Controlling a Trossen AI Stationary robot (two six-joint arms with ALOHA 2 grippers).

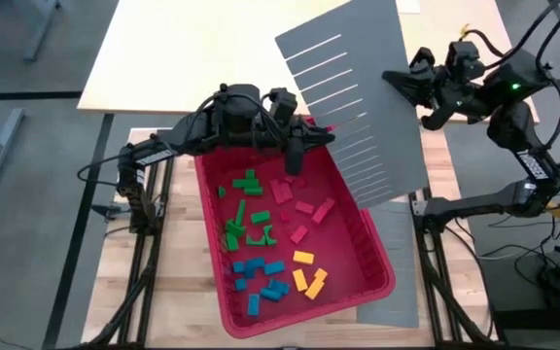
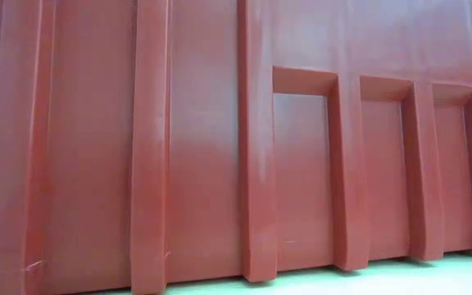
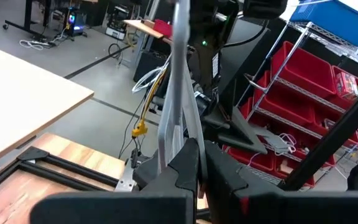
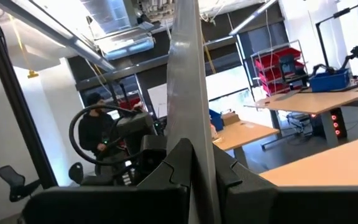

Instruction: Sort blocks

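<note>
From the high view, I am seeing both arms gripping 1 grey slotted panel lifted over the far end of the red bin. The left gripper is pinching the panel's near-left edge; the right gripper is clamping its right edge. The blocks are lying inside the bin, already grouped by colour: green on the left, red in the middle toward the far end, blue at the near-left, yellow at the near-right. A 2nd grey panel is showing under the bin's near-right corner. I judge the sorting itself as nearly done, and the step in hand as moving the panel; next I would be keeping both grips level while carrying it clear.

The low view is showing only the ribbed outer wall of the bin, filling the picture.

In the left wrist view, the left gripper's fingers are closing on the panel's thin edge.

In the right wrist view, the right gripper's fingers are likewise squeezing the panel edge-on.
</note>
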